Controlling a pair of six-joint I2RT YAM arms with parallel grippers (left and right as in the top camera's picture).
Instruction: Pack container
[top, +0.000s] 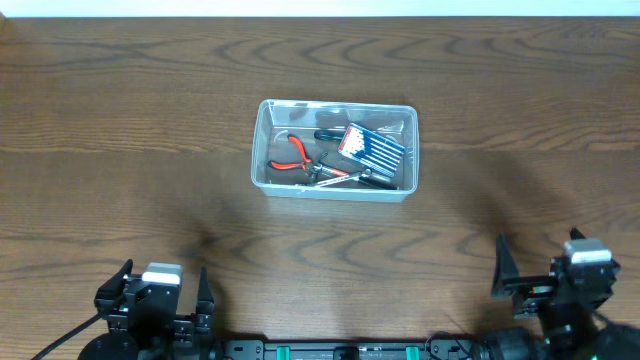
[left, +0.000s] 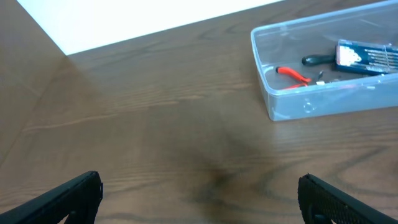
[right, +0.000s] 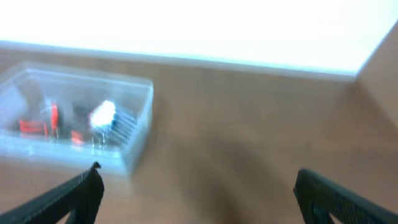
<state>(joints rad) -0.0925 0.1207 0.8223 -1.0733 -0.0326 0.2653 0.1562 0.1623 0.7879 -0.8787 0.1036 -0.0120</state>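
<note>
The container (top: 262, 150), a clear plastic bin with rounded corners, stands mid-table. Inside it lie red-handled pliers (top: 291, 157), a blue pack of small screwdrivers (top: 372, 148) and a black-handled tool (top: 327, 134). The container also shows in the left wrist view (left: 292, 106) at upper right and, blurred, in the right wrist view (right: 134, 137) at left. My left gripper (top: 163, 296) is open and empty at the near left edge (left: 199, 199). My right gripper (top: 540, 270) is open and empty at the near right edge (right: 196, 196). Both are well away from the container.
The wooden table (top: 120, 140) stretches around the container on all sides. A white far edge (top: 320, 8) runs along the top. The arm bases sit along the near edge.
</note>
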